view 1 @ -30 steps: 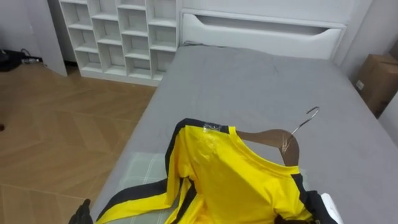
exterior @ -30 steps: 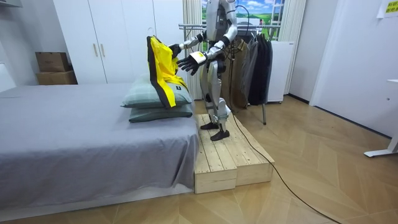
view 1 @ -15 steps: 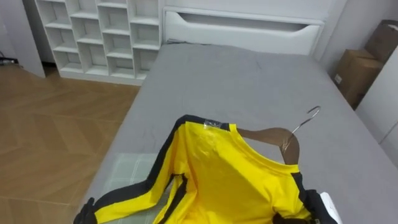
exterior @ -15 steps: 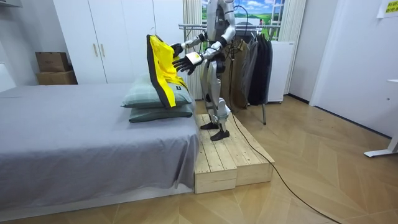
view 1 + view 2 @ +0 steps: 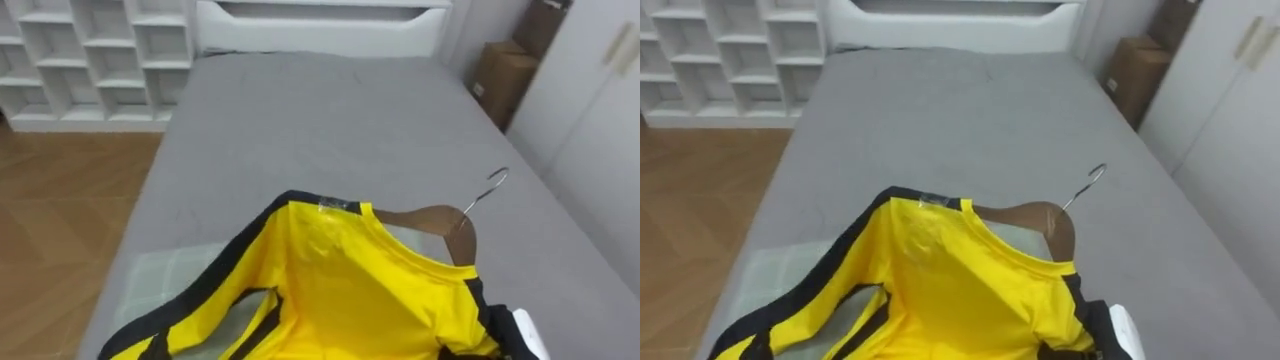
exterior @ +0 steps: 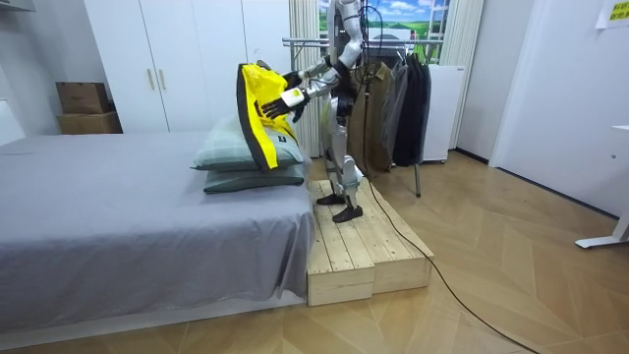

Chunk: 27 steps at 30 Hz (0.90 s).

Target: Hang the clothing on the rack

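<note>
Left eye view: a yellow shirt with black trim (image 5: 360, 290) hangs on a brown wooden hanger with a metal hook (image 5: 445, 222), above a grey bed (image 5: 330, 130). The right hand (image 5: 512, 335) sits at the shirt's lower right edge. Its fingers are under the cloth, and they are closed.

Room view: the robot stands on a wooden platform (image 6: 359, 246). The left hand (image 6: 290, 99), fingers straight, touches the shirt, which is held over stacked pillows (image 6: 246, 162).

Slightly glossy yellow cloth shirt (image 5: 350, 290), smooth wooden hanger (image 5: 440, 222) with shiny metal hook (image 5: 487, 190), matt grey cloth bed cover (image 5: 330, 130).
</note>
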Tool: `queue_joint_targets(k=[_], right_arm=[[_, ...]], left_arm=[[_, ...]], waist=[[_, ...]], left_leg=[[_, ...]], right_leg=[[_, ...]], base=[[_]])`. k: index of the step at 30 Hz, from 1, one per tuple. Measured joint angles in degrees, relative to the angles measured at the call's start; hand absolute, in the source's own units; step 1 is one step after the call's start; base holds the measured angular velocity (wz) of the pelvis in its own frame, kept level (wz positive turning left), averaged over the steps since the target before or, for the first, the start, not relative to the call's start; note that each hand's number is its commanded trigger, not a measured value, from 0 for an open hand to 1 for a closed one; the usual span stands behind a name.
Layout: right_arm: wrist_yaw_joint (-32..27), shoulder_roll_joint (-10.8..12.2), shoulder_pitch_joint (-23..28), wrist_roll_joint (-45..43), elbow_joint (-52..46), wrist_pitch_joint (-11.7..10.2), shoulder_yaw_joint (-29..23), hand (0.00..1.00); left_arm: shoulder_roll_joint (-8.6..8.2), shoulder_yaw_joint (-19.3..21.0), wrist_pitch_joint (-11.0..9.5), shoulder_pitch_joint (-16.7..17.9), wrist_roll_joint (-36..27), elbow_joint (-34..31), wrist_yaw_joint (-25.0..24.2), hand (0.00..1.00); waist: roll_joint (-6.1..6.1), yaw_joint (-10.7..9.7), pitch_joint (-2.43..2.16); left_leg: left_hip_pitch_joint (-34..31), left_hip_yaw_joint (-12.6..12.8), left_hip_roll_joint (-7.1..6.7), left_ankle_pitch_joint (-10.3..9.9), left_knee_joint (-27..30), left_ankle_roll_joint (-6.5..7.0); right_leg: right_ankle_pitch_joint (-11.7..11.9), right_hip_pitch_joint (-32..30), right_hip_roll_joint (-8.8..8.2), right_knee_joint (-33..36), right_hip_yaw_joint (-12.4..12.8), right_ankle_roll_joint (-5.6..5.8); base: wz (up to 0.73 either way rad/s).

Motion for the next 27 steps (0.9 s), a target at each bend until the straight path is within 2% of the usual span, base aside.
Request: queue_joint_targets(k=[1, 2, 3, 4, 5, 6, 7, 8, 10, 11, 12, 13, 14, 15, 16, 17, 18, 19, 20, 21, 22, 23, 24, 25, 27], right_arm=[[-0.01, 0.22, -0.16, 0.01, 0.03, 0.00, -0.01, 1.00], [-0.08, 0.36, -0.72, -0.26, 0.33, 0.01, 0.06, 1.00], [-0.54, -0.08, -0.84, -0.80, 0.54, 0.15, 0.15, 1.00], [-1.02, -0.52, -0.87, -0.70, 0.59, 0.15, 0.34, 1.00], [-1.97, -0.83, -1.17, -0.54, 0.70, 0.27, 0.44, 1.00], [-2.69, -0.83, -2.00, 0.22, 0.70, 0.62, 1.08, 1.00], [-3.01, -0.86, -2.58, 0.51, 0.71, 0.63, 1.68, 1.00], [-3.41, -1.03, -3.63, 0.79, 1.07, 0.63, 2.47, 1.00], [-3.40, -0.92, -5.47, 0.78, 2.49, 0.67, 3.94, 1.00], [-3.30, -0.78, -5.60, 0.53, 2.40, 0.67, 4.20, 1.00], [-2.79, -0.49, -5.67, -0.15, 2.20, 0.67, 4.32, 1.00], [-2.46, -0.48, -5.68, -0.68, 2.01, 0.73, 4.31, 1.00], [-2.09, -0.53, -5.67, -2.29, 1.33, 0.99, 4.31, 1.00], [-1.79, -0.78, -5.69, -3.56, 0.34, 1.21, 4.35, 1.00], [-1.80, -0.85, -5.73, -3.96, -0.03, 1.21, 4.50, 1.00], [-1.80, -1.06, -5.73, -4.02, -0.92, 1.29, 4.63, 1.00], [-1.68, -1.39, -5.73, -3.94, -2.20, 1.72, 4.62, 1.00], [-1.66, -1.72, -5.79, -4.03, -2.87, 1.81, 4.61, 1.00], [-1.59, -2.32, -6.00, -4.38, -4.11, 1.84, 4.82, 1.00], [-1.59, -2.66, -6.27, -5.70, -5.10, 1.93, 5.16, 1.00], [-1.60, -2.83, -6.42, -7.64, -6.25, 2.10, 5.39, 1.00], [-1.66, -2.85, -6.43, -8.77, -6.70, 2.10, 5.39, 1.00], [-1.82, -2.33, -6.42, -10.60, -6.77, 2.15, 5.44, 1.00], [-1.78, -2.08, -6.42, -11.89, -6.79, 2.15, 5.46, 1.00], [-1.79, -2.17, -6.39, -13.01, -7.11, 2.31, 5.43, 1.00]], left_arm=[[0.18, 0.21, 0.00, -0.33, -0.04, 0.13, 0.00, 0.00], [0.44, 0.44, -0.07, -0.97, -1.18, 0.62, 0.11, 0.00], [0.24, 0.52, 0.03, -1.64, -2.89, 2.04, 0.11, 0.00], [0.08, 0.64, 0.19, -2.07, -3.55, 2.44, 0.11, 0.00], [0.10, 0.82, 0.39, -2.66, -5.11, 2.55, 0.26, 0.00], [0.14, 0.91, 0.43, -3.27, -6.73, 2.89, 0.43, 0.00], [0.63, 1.08, 0.49, -3.69, -7.43, 3.11, 0.48, 0.00], [0.73, 1.47, 0.75, -4.56, -7.64, 3.74, 0.48, 0.00], [0.12, 1.90, 0.96, -4.59, -7.62, 3.58, 0.44, 0.00], [-0.03, 2.15, 1.01, -4.60, -7.61, 3.44, 0.44, 0.00], [0.06, 2.17, 1.07, -4.87, -7.57, 3.40, 0.40, 0.00], [0.03, 2.16, 1.17, -5.14, -7.64, 3.46, 0.38, 0.00], [-0.17, 2.15, 1.40, -5.26, -7.77, 3.41, 0.38, 0.00], [-0.41, 2.11, 1.62, -5.14, -7.79, 3.30, 0.38, 0.00], [-0.45, 2.05, 1.79, -4.89, -7.80, 3.07, 0.40, 0.00], [-0.60, 1.92, 2.06, -4.68, -7.81, 2.66, 0.54, 0.00], [-1.26, 1.91, 2.09, -4.67, -7.81, 2.65, 1.22, 0.00], [-1.83, 1.93, 2.11, -4.66, -7.81, 2.65, 1.80, 0.00], [-2.79, 1.89, 2.14, -4.53, -7.81, 2.67, 3.07, 0.00], [-3.07, 1.22, 2.16, -4.22, -7.74, 2.70, 4.13, 0.00], [-3.16, 0.32, 2.22, -3.83, -7.79, 2.65, 5.00, 0.00], [-3.22, -0.16, 2.37, -3.79, -7.80, 2.65, 5.21, 0.00], [-3.06, -0.51, 2.67, -4.26, -7.81, 2.64, 5.29, 0.00], [-3.00, -0.58, 2.68, -4.94, -7.86, 2.63, 5.50, 0.00], [-2.57, -1.35, 2.69, -5.61, -9.13, 2.05, 5.60, 0.00]], waist=[[0.00, 0.50, -0.01], [0.44, 2.19, 0.53], [0.64, 2.69, 0.56], [0.89, 2.73, 0.71], [0.71, 3.60, 0.63], [0.33, 4.57, 0.70], [-0.06, 4.59, 1.01], [-0.21, 4.70, 1.33], [0.08, 4.94, 1.27], [0.18, 5.13, 1.21], [0.31, 4.57, 1.14], [0.32, 4.02, 1.15], [0.61, 3.77, 0.99], [0.77, 3.95, 0.82], [0.67, 4.24, 0.76], [0.59, 4.36, 0.69], [0.36, 4.65, 0.69], [0.34, 5.29, 0.67], [0.46, 6.12, 0.63], [0.68, 6.71, 0.32], [1.41, 6.77, -0.13], [1.98, 6.59, -0.52], [1.65, 5.19, -0.80], [0.91, 4.58, -0.77], [0.25, 3.35, -0.79]], left_leg=[[0.04, 2.51, 0.46, -0.29, 0.07, -0.09], [0.08, 8.22, 1.45, -0.86, 0.31, -0.35], [1.30, 12.57, 1.77, -1.64, 0.86, -0.54], [1.80, 14.27, 1.83, -2.11, 1.13, -0.73], [2.59, 18.16, 1.84, -2.96, 2.02, -1.17], [3.19, 21.53, 2.07, -3.80, 3.78, -1.63], [3.28, 22.12, 2.25, -4.34, 5.18, -1.72], [2.89, 20.89, 3.12, -5.19, 8.00, -1.80], [0.91, 12.38, 5.56, -5.43, 13.86, -1.90], [0.47, 10.59, 6.22, -5.49, 15.19, -2.00], [-0.37, 8.24, 7.47, -5.61, 17.96, -2.23], [-0.68, 7.79, 8.16, -5.60, 19.68, -2.24], [-1.76, 5.77, 9.05, -5.39, 23.50, -2.47], [-3.46, 1.76, 9.35, -4.40, 27.33, -2.66], [-4.28, -1.10, 9.11, -4.32, 28.11, -2.65], [-5.49, -6.08, 7.39, -4.90, 25.83, -3.02], [-6.76, -11.49, 4.83, -5.17, 21.66, -2.66], [-7.50, -14.10, 3.70, -5.15, 19.58, -2.67], [-8.67, -17.89, 1.68, -4.73, 15.21, -3.03], [-9.21, -20.71, 0.76, -3.35, 10.74, -3.75], [-9.95, -21.53, 0.91, 0.20, 9.31, -4.18], [-9.95, -21.54, 1.00, 2.25, 9.26, -3.56], [-9.02, -20.65, 0.94, 2.25, 8.60, -3.23], [-7.94, -19.15, 0.32, 2.35, 7.28, -2.93], [-7.19, -17.67, -0.23, 2.21, 6.20, -2.45]], right_leg=[[1.20, -0.21, -0.18, -0.88, -3.55, -0.85], [0.86, -0.27, -1.25, 0.17, -13.35, -2.55], [-3.37, 0.26, -4.06, 5.80, -20.48, -2.26], [-5.30, 0.81, -5.76, 8.33, -22.81, -1.78], [-8.22, 1.87, -9.39, 12.00, -25.32, 0.36], [-9.66, 2.31, -11.79, 12.93, -25.90, 2.22], [-10.13, 2.09, -11.99, 12.61, -25.69, 2.86], [-10.73, 1.09, -11.41, 11.76, -25.48, 1.65], [-9.35, 0.56, -8.52, 10.01, -22.10, -0.25], [-9.05, 1.08, -7.85, 9.55, -22.04, -0.70], [-8.70, 1.93, -6.85, 8.68, -21.70, -1.07], [-8.69, 2.11, -6.43, 8.16, -21.25, -1.09], [-8.77, 2.31, -5.59, 8.10, -19.88, -1.23], [-8.88, 2.29, -4.98, 8.35, -17.52, -1.59], [-8.92, 2.32, -4.92, 8.46, -16.10, -1.75], [-8.97, 2.27, -4.77, 8.55, -13.81, -1.77], [-8.81, 1.91, -4.66, 8.41, -10.57, -1.37], [-8.51, 1.55, -4.59, 8.33, -8.78, -1.18], [-7.78, 1.08, -4.38, 7.99, -5.44, -0.77], [-7.18, 0.42, -4.22, 8.09, -2.74, -0.31], [-6.72, -0.11, -3.54, 8.22, -0.47, 0.05], [-6.54, -0.39, -3.00, 8.27, 0.39, 0.32], [-6.32, -0.72, -3.00, 8.19, 1.36, 0.84], [-6.14, -0.68, -2.82, 7.84, 2.63, 1.28], [-5.64, -0.62, -2.78, 6.91, 4.10, 2.04]], base=[[-1.98], [-1.95], [-1.81], [-1.61], [-1.65], [-1.66], [-1.47], [-1.19], [-1.28], [-0.86], [-0.44], [-0.42], [-0.64], [-0.80], [-0.92], [-0.93], [-1.02], [-1.32], [-1.49], [-1.77], [-1.37], [-1.00], [-0.63], [-0.53], [-0.41]])
